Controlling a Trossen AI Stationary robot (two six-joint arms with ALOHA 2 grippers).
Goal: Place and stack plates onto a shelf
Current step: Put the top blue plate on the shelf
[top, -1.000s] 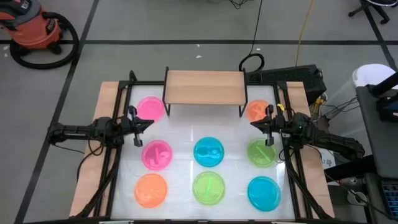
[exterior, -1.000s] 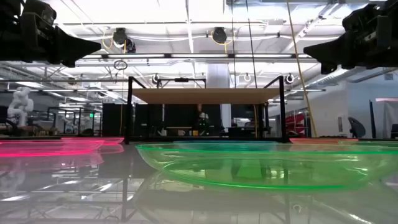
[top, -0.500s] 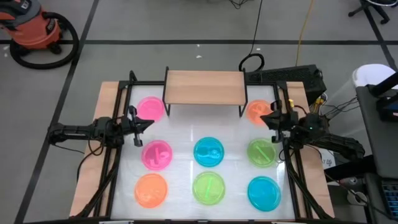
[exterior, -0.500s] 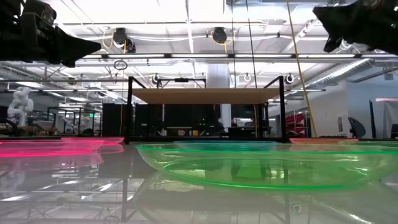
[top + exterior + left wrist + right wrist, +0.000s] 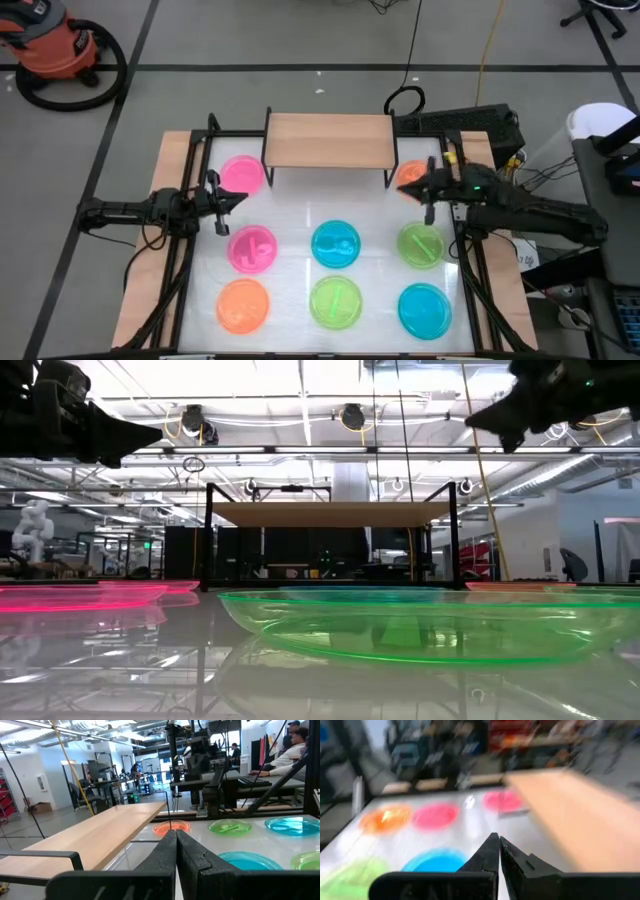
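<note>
Shelf [image 5: 329, 141] at counter [image 5: 300, 215] back edge, centre; bare on top. Eight plates on counter: pink [image 5: 241, 174] and orange [image 5: 411, 176] flanking shelf legs, pink [image 5: 252, 248], blue [image 5: 336, 244], green [image 5: 421, 245] mid row, orange [image 5: 243, 304], green [image 5: 336, 301], blue [image 5: 425, 309] along front edge. Left pincer [image 5: 236, 197] closed, empty, raised near left edge. Right pincer [image 5: 408, 190] closed, empty, above back orange plate.
</note>
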